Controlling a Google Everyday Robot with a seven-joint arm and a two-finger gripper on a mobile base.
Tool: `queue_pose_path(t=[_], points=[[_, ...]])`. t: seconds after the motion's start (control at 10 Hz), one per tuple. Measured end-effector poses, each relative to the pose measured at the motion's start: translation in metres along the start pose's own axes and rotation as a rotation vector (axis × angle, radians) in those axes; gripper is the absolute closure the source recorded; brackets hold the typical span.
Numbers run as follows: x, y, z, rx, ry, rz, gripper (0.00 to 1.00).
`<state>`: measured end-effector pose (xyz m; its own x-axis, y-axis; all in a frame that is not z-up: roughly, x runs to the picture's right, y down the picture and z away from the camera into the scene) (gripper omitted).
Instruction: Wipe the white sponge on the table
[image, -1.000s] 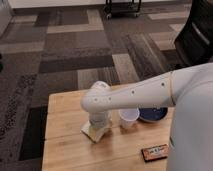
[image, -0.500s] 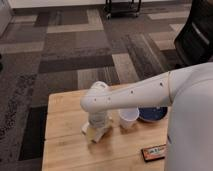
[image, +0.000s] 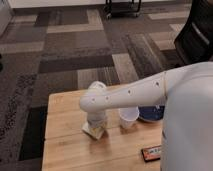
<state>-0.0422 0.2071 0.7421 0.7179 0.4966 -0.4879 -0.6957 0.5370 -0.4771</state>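
Note:
The white sponge lies flat on the light wooden table, left of the middle. My gripper points straight down onto the sponge, at the end of the white arm that reaches in from the right. It is nearly shut above the sponge. The wrist covers most of the sponge, and only its front and left edges show.
A white plastic cup stands just right of the sponge, close to the gripper. A blue bowl sits behind it, partly under the arm. A dark flat packet lies near the front right edge. Patterned carpet lies beyond the table.
The gripper has nearly closed above the sponge while staying over the same spot. The arm has barely moved, and the cup, bowl and packet are where they were.

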Motion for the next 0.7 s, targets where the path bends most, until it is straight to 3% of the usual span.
queue_pose_path(t=[0.3,0.5,0.7], points=[[-0.027,0.012,0.005,-0.031,-0.033,-0.045,1.0],[-0.059,0.011,0.006,-0.036,-0.077,-0.098,1.0],[-0.075,0.009,0.012,-0.05,-0.09,-0.133,1.0]])
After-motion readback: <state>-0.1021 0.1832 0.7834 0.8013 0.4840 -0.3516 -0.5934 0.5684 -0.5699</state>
